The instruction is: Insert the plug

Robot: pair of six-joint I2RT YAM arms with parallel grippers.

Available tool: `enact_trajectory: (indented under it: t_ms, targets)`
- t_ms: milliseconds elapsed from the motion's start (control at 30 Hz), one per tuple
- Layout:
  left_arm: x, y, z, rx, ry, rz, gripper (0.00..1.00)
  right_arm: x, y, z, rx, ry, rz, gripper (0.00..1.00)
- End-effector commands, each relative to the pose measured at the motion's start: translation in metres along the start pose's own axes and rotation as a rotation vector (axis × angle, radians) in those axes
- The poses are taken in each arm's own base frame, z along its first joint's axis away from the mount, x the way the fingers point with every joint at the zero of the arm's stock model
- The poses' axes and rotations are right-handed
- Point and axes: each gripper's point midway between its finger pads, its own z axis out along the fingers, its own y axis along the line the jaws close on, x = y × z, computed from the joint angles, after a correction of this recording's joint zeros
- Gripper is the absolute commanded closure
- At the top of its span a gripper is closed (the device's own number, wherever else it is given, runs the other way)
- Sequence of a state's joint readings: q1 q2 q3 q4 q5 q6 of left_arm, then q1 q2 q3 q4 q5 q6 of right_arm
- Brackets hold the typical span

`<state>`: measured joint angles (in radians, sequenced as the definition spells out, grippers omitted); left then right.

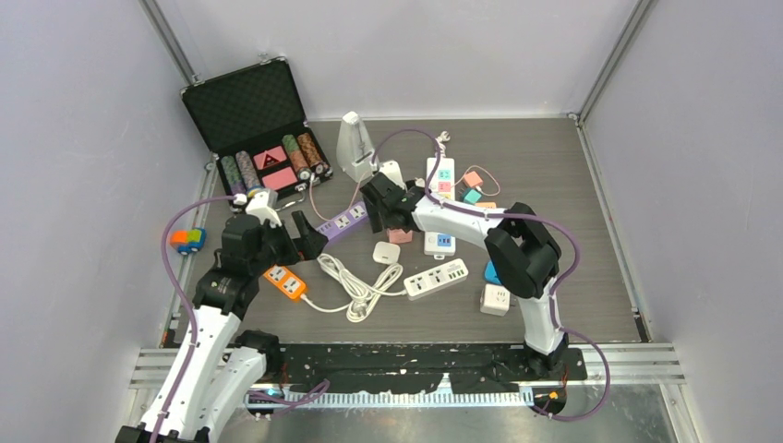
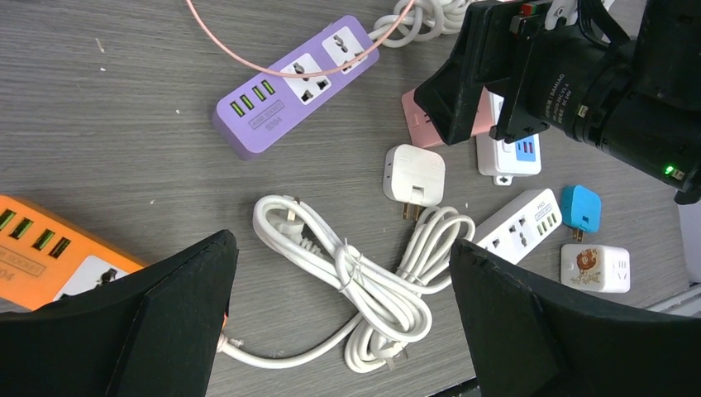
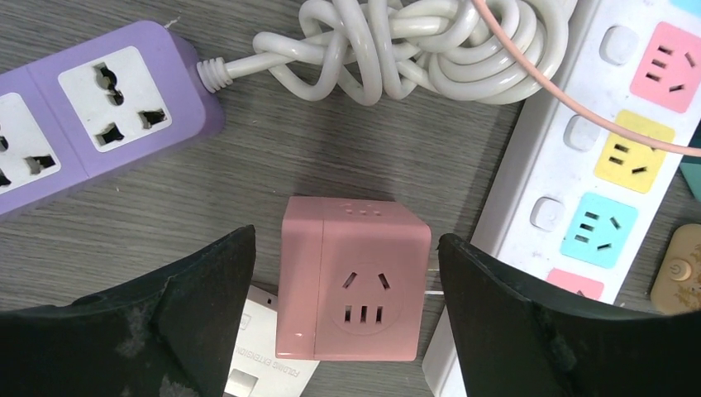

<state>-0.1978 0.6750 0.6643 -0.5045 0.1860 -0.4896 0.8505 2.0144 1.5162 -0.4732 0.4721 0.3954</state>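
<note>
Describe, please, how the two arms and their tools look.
Both the left arm and right arm have white links with bulky black joints, and a purple cable loops along each. The left tool and right tool are black, with broad wedge-shaped fingers.

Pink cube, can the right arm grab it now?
Probably yes. The right gripper hangs open above the pink cube, a finger on each side. The white power strip lies close, so it may be tight.

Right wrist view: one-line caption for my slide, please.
Open right pincer brackets a pink cube socket, between the purple power strip and a white strip with coloured outlets.
</note>
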Motion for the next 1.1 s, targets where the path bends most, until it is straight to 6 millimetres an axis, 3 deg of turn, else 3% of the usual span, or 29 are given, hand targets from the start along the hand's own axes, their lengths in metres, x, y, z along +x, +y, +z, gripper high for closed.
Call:
enact_trajectory:
  t_ms: [0,133,300,467,767,1067]
  targets:
    - [0.001,-0.004,-0.001,0.027,0.002,-0.002,0.0,-0.003,0.004,0.005,-0.011,-0.02,0.049,0.17]
    - [0.004,-0.019,-0.002,0.115,0.024,0.027,0.0,-0.002,0.006,0.01,-0.04,-0.003,0.063,0.27]
    - [0.007,-0.032,-0.001,0.2,0.035,0.04,0.01,0.0,0.003,0.011,-0.078,0.005,0.114,0.5]
    - [0.001,-0.053,0.002,0.309,0.039,0.012,0.0,-0.022,0.004,-0.008,-0.219,-0.058,0.212,0.62]
    - [-0.023,-0.082,0.013,0.401,-0.046,0.081,0.0,-0.06,-0.013,-0.073,-0.587,-0.145,0.368,0.62]
    - [-0.064,-0.118,0.026,0.493,-0.245,0.321,0.01,-0.095,-0.022,-0.156,-0.872,-0.24,0.515,0.62]
